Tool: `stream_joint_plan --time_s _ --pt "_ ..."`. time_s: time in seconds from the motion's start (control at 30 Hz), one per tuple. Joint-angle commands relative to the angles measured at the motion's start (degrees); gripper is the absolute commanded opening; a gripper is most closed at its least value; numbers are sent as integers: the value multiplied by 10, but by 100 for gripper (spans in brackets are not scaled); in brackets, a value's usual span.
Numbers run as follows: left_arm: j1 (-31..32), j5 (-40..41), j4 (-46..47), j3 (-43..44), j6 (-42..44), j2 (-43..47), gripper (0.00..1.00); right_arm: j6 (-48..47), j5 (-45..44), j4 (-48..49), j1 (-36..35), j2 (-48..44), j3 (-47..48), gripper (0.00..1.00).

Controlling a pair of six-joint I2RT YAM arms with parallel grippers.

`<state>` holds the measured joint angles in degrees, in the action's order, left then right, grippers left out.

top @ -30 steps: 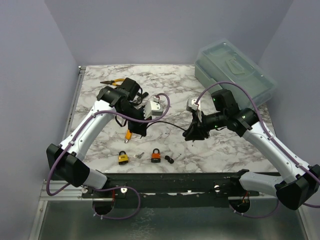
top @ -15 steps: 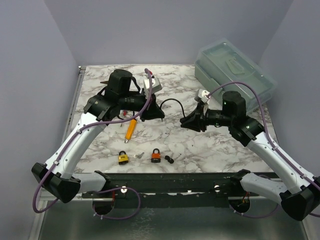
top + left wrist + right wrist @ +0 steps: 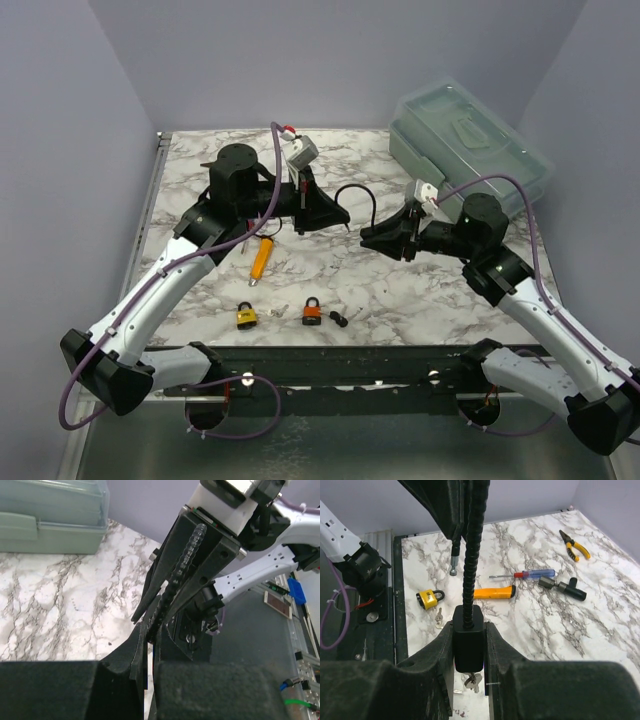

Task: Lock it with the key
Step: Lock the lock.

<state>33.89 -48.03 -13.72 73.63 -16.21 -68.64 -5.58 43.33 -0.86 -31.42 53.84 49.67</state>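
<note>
A black cable lock hangs in the air between my two arms. In the right wrist view my right gripper (image 3: 469, 647) is shut on its black lock body (image 3: 468, 640). A silver key (image 3: 474, 681) hangs from the underside of that body. The ribbed black cable (image 3: 472, 555) rises from the body toward the left arm. My left gripper (image 3: 150, 635) is shut on the cable (image 3: 182, 565) near its other end. From above, the left gripper (image 3: 330, 215) and right gripper (image 3: 372, 238) face each other closely above mid-table, with the cable (image 3: 352, 192) looping between them.
Near the front edge lie a yellow padlock (image 3: 246, 316), an orange padlock (image 3: 313, 313) and a small dark key (image 3: 338, 320). An orange-handled tool (image 3: 260, 260) and pliers (image 3: 225, 165) lie on the left. A clear lidded box (image 3: 470, 140) stands at the back right.
Both grippers have risen higher above the table and turned to face each other. The left one swung right and up, the right one rose, and the cable lock now hangs between them.
</note>
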Motion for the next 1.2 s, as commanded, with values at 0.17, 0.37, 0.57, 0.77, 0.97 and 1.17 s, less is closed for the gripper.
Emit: stream_joint_plan --time_s 0.17,0.37,0.57,0.77,0.97,1.17 --pt "14 -2 114 -8 -93 -13 0 20 21 80 -1 -5 -11 0" --pt "19 -5 130 -13 -93 -20 0 35 23 91 -1 -2 -9 0" --pt "24 -8 135 -13 -91 -27 0 33 32 88 -1 3 -10 0" --pt "27 -7 135 -23 -87 -27 0 39 34 92 -1 6 -8 0" --pt "31 -6 134 -42 -73 -22 0 83 9 103 -1 15 2 0" --pt "37 -6 125 -49 -58 -21 0 124 -5 126 -1 21 11 0"
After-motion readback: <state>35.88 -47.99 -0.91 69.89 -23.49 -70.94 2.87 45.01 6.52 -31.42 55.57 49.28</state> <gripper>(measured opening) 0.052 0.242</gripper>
